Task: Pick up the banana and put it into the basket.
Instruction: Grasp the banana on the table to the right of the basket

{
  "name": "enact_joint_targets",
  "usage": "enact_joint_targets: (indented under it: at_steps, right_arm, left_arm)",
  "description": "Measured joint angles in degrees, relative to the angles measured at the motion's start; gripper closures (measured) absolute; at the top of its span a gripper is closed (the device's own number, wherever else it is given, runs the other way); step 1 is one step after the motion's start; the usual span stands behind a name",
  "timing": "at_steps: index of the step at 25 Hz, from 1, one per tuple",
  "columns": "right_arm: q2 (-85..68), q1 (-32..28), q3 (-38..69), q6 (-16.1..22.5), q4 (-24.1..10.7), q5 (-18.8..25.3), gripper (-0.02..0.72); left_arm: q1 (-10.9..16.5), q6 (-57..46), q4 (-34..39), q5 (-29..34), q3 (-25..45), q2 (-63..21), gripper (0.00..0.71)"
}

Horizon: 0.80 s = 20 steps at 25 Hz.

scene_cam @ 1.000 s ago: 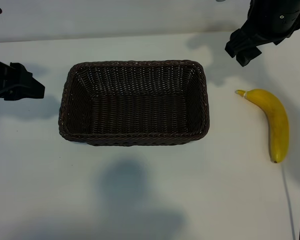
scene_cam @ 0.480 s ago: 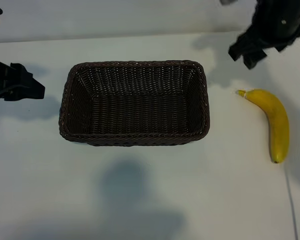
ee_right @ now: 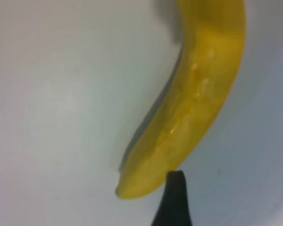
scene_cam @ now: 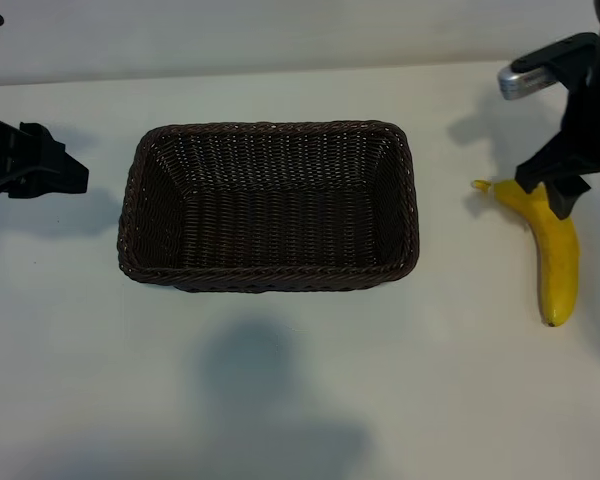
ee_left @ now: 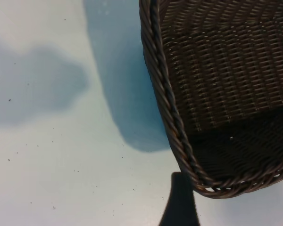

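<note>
The right gripper (scene_cam: 552,190) is hanging over the body of the banana (scene_cam: 555,262), pointing down at the white table (scene_cam: 300,390). How far apart its fingers are standing cannot be told; only one dark fingertip (ee_right: 173,200) is showing in the wrist view, just beside the fruit's yellow skin (ee_right: 198,103), and whether it is touching is unclear. The banana is lying flat on the table, well to the right of the basket (scene_cam: 268,205) and apart from it, its pale stem (scene_cam: 480,185) pointing toward the basket's far right corner. The dark woven basket is sitting in the middle of the table. The left gripper (scene_cam: 40,165) is idling at the table's left edge, near the basket's left rim (ee_left: 167,103), its fingers apart and holding nothing.
</note>
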Motion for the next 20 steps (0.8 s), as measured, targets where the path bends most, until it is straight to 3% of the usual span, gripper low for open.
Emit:
enact_joint_targets:
  at_steps: [7, 20]
  right_arm:
    - [0.0, -0.9, 1.4, -3.1, 6.8, -8.3, 0.095]
    - [5.9, -0.9, 2.9, -3.4, 5.5, -16.4, 0.098]
  left_arm:
    - [0.0, 0.0, 0.0, -0.1, 0.0, 0.0, 0.113]
    - [0.0, 0.0, 0.0, -0.2, 0.0, 0.0, 0.113]
